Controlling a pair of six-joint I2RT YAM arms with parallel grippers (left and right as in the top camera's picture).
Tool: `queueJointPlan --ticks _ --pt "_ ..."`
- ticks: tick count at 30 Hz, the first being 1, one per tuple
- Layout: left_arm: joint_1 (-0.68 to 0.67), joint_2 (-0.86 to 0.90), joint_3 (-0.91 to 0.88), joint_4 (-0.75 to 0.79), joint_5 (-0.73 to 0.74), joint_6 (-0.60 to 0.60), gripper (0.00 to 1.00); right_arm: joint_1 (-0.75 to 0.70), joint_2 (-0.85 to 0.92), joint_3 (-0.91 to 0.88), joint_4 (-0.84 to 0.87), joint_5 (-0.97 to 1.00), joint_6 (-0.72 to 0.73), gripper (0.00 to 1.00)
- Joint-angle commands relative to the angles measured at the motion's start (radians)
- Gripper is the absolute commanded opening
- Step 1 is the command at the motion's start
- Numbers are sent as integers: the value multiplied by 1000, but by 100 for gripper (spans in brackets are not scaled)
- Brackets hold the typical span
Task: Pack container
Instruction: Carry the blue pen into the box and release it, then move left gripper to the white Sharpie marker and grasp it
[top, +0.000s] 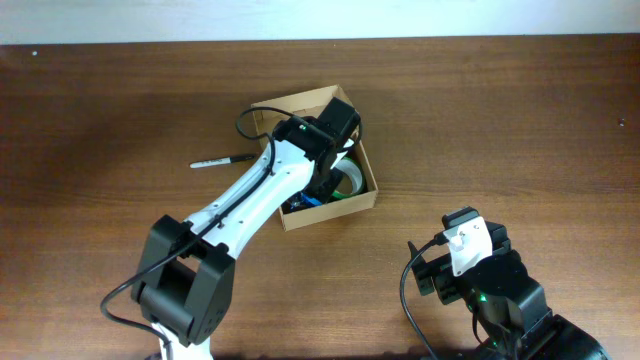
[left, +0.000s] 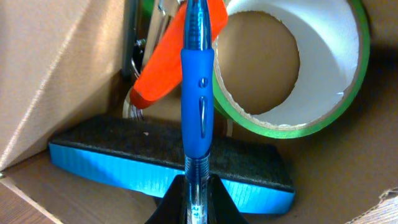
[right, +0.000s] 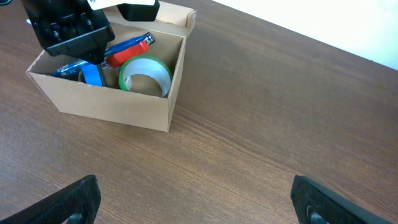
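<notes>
The container, a small tan cardboard box (top: 368, 190) with its flap lid open at the back, sits mid-table; it also shows in the right wrist view (right: 149, 112). My left gripper (left: 198, 196) is inside the box, shut on a blue pen (left: 198, 93) that lies roughly level across it. In the box lie a green tape roll (left: 292, 118), a blue-edged black block (left: 130, 165) and an orange tool (left: 168, 62). My right gripper (right: 196, 199) is open and empty above bare table, to the front right of the box.
A black pen (top: 222, 160) lies on the table left of the box. The table's far edge meets a white wall (top: 320, 18). The left arm (top: 250, 200) reaches over the box from the front left.
</notes>
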Motion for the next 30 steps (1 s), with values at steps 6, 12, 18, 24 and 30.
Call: queueJointPlan --ticks 6,12,18,24,30 --pt "-4 33 19 -8 -3 18 31 -3 -5 -2 3 -2 12 99" --pt "-4 33 19 -8 0 18 40 -3 -5 -2 3 -2 12 99" --pt "-3 14 24 2 2 -21 43 -2 -5 -2 3 -2 12 99" --pt "11 -44 67 7 4 -21 47 -3 -5 -2 3 -2 12 99" --pt "12 -116 91 8 4 -25 48 -3 -5 -2 3 -2 12 99"
